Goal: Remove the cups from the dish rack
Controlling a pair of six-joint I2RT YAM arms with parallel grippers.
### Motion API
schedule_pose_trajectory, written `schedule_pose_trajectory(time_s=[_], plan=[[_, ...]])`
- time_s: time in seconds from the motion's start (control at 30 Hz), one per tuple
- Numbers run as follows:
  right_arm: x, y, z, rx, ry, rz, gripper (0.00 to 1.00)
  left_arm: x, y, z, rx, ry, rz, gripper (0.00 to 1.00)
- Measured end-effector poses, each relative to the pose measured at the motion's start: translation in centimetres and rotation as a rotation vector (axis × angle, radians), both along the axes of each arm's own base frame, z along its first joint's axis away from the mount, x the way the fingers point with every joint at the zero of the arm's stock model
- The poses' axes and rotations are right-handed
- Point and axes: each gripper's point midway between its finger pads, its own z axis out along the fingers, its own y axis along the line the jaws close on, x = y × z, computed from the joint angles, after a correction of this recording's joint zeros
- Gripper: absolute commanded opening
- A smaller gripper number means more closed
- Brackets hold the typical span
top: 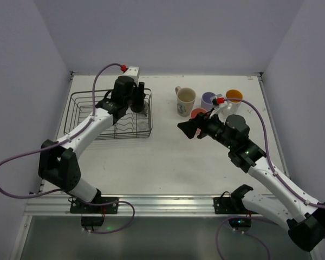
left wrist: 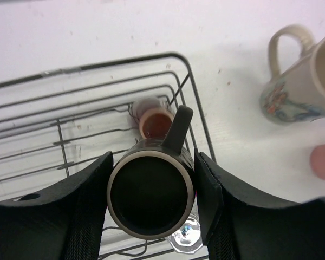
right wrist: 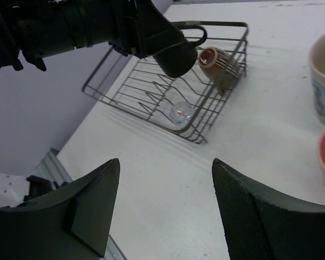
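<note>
My left gripper [top: 140,96] is shut on the black mug [left wrist: 150,195] and holds it over the right end of the dark wire dish rack [top: 76,111]. In the left wrist view the mug's mouth faces the camera with its handle pointing away. A brown cup [left wrist: 154,120] lies on its side in the rack's far right corner, and a clear glass [left wrist: 187,238] sits in the rack under the mug. My right gripper [top: 188,129] is open and empty over the table's middle. The cream printed mug [top: 185,101], lavender tumbler [top: 208,99], salmon-pink tumbler [top: 198,114] and orange-inside mug [top: 234,97] stand on the table.
The four unloaded cups cluster at the back right, just behind my right arm. The rack's upright prongs [right wrist: 151,86] stand beneath the lifted mug. White walls close in the table on three sides.
</note>
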Motion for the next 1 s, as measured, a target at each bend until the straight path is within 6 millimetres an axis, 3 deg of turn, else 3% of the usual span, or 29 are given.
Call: schedule_pose_trajectory(time_s=[0.17,0.27,0.47,0.67,1.0], plan=[[-0.2,2.1,1.0,0.139,0.020,0.079,0.71,-2.4,0.3,7.2,-0.133,-0.149,-0.009,0.11],[0.0,3.4,1.5,0.206,0.033,0.124,0.71,-4.5,0.2,9.7,-0.223,-0.208,-0.040,0.11],[0.5,6.2,0.7,0.275,0.101,0.198,0.71,-7.4,-0.4,9.5,-0.321,-0.193,-0.099,0.09],[0.0,8.3,0.3,0.301,0.121,0.262,0.70,-10.0,-3.1,8.5,-0.509,-0.148,-0.213,0.09],[-0.4,9.2,2.0,0.358,0.103,0.309,0.63,-14.3,-5.7,13.3,-0.854,-0.219,-0.394,0.09]])
